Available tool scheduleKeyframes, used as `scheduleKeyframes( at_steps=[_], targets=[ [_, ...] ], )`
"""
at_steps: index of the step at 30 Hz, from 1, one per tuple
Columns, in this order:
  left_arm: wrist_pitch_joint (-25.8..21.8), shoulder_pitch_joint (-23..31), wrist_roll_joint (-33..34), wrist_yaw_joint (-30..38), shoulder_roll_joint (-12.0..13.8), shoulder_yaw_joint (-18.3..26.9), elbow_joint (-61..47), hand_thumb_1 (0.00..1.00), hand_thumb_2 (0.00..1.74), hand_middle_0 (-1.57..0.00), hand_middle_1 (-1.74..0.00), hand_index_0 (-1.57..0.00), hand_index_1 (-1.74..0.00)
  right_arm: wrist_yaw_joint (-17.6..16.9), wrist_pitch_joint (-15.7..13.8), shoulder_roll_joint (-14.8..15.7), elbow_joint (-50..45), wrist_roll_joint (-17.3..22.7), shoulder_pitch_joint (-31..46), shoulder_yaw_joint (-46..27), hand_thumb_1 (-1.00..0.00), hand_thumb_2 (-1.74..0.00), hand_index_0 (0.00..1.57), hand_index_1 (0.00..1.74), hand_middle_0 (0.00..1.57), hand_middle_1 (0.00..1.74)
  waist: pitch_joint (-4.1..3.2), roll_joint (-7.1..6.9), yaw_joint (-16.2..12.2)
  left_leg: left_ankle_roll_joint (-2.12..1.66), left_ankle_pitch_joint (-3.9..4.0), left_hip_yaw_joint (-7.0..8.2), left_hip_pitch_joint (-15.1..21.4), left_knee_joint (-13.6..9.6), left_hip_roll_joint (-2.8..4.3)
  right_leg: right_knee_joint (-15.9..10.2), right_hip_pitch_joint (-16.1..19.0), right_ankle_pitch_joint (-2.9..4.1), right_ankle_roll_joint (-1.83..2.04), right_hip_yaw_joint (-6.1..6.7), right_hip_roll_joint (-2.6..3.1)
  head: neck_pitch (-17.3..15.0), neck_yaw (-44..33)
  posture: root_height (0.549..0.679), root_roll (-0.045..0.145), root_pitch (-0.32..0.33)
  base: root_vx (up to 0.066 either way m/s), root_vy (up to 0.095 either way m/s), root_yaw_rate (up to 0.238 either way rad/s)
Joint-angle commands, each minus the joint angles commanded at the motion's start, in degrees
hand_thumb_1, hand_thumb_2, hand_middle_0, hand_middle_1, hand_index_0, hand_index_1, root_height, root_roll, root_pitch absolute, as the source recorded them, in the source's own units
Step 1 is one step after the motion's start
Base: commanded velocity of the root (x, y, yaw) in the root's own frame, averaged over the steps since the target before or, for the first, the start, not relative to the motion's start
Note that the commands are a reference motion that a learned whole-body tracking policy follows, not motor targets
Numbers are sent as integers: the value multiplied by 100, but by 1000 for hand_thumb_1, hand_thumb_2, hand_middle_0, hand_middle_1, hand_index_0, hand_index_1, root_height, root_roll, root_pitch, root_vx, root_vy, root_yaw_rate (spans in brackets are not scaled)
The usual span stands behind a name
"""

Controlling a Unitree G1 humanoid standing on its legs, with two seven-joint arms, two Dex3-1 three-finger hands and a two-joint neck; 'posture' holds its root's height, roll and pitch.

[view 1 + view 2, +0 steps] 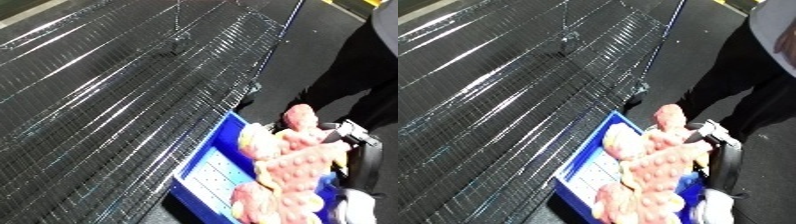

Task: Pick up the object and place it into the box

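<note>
While the wire mesh surface (107, 100) fills our left, our blue bin (209, 172) sits at its edge, with a single pink, bumpy object above it. Our right hand (351, 135) reaches over the object; we cannot tell its fingers' state.

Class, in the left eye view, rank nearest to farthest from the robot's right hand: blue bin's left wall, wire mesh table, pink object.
1. Pink object, beside the right hand.
2. Blue bin's left wall, lower left.
3. Wire mesh table, farther left.
</note>
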Motion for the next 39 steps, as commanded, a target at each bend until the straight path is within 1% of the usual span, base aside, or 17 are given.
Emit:
scheduleKeyframes(
  at_steps=[2, 7, 9, 12, 14, 17, 22, 27, 33, 36, 39],
  targets=[
    [-27, 9, -33, 28, 0, 4, 56, 1000, 1740, -1570, -1740, -1570, -1740, -16, -56, -20, 120, 126, 12, -45, -1000, -1740, 1570, 1740, 1570, 1740, 0, 11, -42, -1, 3, 30, -10, -4, 6, -29, -20, 31, -1, 15, 10, -42, -21, 644, 71, -120, -16, 21, -87],
    [-61, -11, -1, 47, 45, 13, 115, 1000, 1740, -1570, -1740, -1570, -1740, -192, -112, -3, 407, 195, -11, -174, -750, -1305, 1178, 1305, 1178, 1305, 0, 30, -112, -8, 19, 88, -35, -18, 24, -73, -60, 94, -8, 37, 30, -8, -201, 645, 72, -116, -31, -2, -56],
    [-83, -17, 5, 48, 56, 19, 97, 1000, 1740, -1570, -1740, -1570, -1740, -285, -129, 26, 478, 188, -43, -231, -650, -1131, 1020, 1131, 1020, 1131, -4, 46, -124, -9, 24, 95, -31, -31, 30, -86, -54, 105, -8, 39, 30, 5, -231, 645, 72, -116, -24, -7, -18],
    [-95, -23, 15, 28, 72, -8, 90, 1000, 1740, -1570, -1740, -1570, -1740, -361, -156, 60, 615, 261, -91, -264, -500, -870, 785, 870, 785, 870, -29, 73, -122, -10, 38, 98, -15, -59, 33, -94, -35, 111, -7, 34, 29, -6, -279, 645, 73, -118, -7, -7, 4],
    [-100, -25, 24, 7, 84, -29, 97, 1000, 1740, -1570, -1740, -1570, -1740, -370, -181, 74, 751, 372, -122, -264, -400, -696, 628, 696, 628, 696, -51, 90, -107, -13, 51, 95, -5, -83, 27, -102, -22, 115, -9, 29, 31, 1, -291, 646, 74, -119, -1, -13, 17],
    [-102, -21, 37, -28, 108, -39, 96, 1000, 1740, -1570, -1740, -1570, -1740, -348, -201, 47, 937, 499, -145, -255, -250, -435, 393, 435, 393, 435, -66, 107, -73, -21, 75, 87, -3, -120, 12, -122, -9, 124, -15, 22, 29, -11, -301, 646, 75, -120, -2, -15, 21],
    [-67, -13, 80, -88, 138, -19, 115, 1000, 1740, -1570, -1740, -1570, -1740, -263, -175, 13, 1033, 489, -110, -213, 0, 0, 0, 0, 0, 0, -73, 132, -18, -26, 123, 74, -14, -190, 0, -158, 0, 126, -18, 7, 25, -6, -334, 647, 76, -117, -5, -19, 26],
    [-44, 2, 135, -123, 159, -5, 93, 1000, 1740, -1570, -1740, -1570, -1740, -245, -108, 9, 977, 356, -74, -155, 0, 0, 0, 0, 0, 0, -86, 126, 41, -28, 161, 60, -23, -228, 5, -161, 3, 104, -21, -13, 43, -40, -388, 648, 76, -113, 1, -24, 22],
    [-13, 38, 154, -153, 167, 1, 42, 1000, 1740, -1570, -1740, -1570, -1740, -237, -73, 76, 948, 308, -56, -74, 0, 0, 0, 0, 0, 0, -98, 96, 129, -31, 195, 26, -42, -247, 34, -151, -3, 76, -23, -28, 68, -59, -474, 648, 75, -109, 9, -29, 30],
    [5, 52, 158, -180, 184, 13, 7, 1000, 1740, -1570, -1740, -1570, -1740, -182, -47, 102, 936, 322, -49, -5, 0, 0, 0, 0, 0, 0, -103, 76, 179, -36, 207, 12, -51, -253, 46, -142, -9, 67, -24, -43, 77, -51, -558, 648, 74, -107, 7, -27, 39],
    [22, 72, 158, -191, 193, 40, -33, 1000, 1740, -1570, -1740, -1570, -1740, -94, -5, 105, 866, 288, -43, 95, 0, 0, 0, 0, 0, 0, -103, 59, 237, -37, 218, -5, -64, -252, 47, -121, -15, 54, -26, -60, 86, -110, -788, 648, 74, -106, 8, -22, 36]
  ],
)
